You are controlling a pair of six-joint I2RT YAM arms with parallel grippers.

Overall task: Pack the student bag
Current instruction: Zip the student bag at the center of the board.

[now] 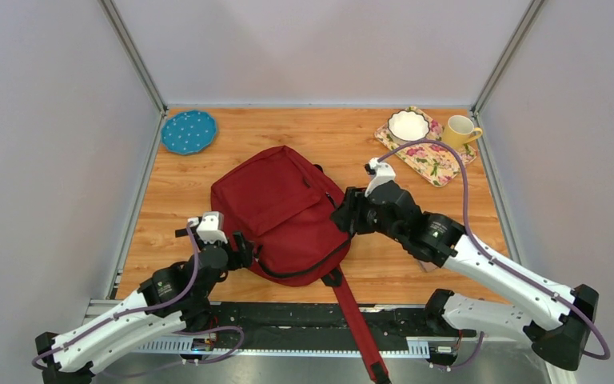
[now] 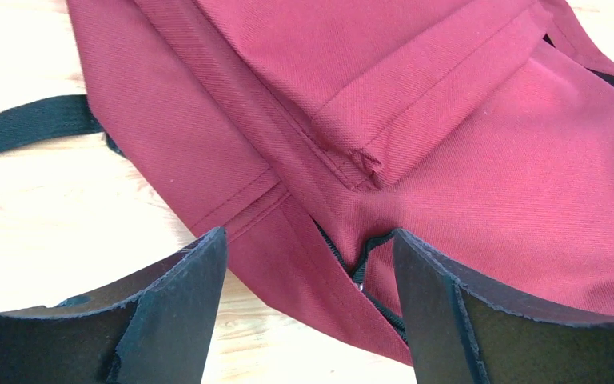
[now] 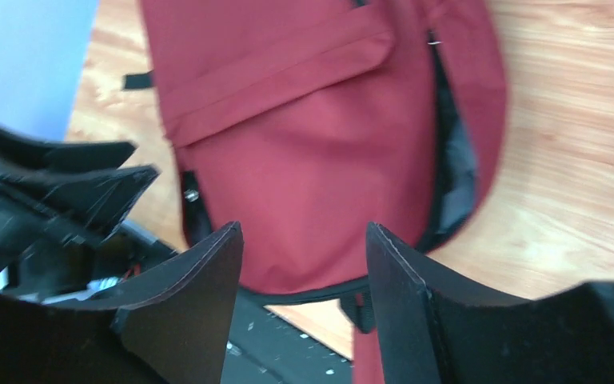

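Your bag lies flat on the table. Left pincer spread, empty, at the bag's near-left edge above the zipper; right pincer spread, empty, at its right edge. Open table left of the bag

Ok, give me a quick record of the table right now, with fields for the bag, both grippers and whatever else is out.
bag: student bag, lying flat mid-table, front pocket up
zip: main zip parted along one side
left gripper: open, empty, at the zip pull
right gripper: open, empty, by the bag's right edge
far left: blue plate
far right: white bowl on floral mat, yellow mug beside it
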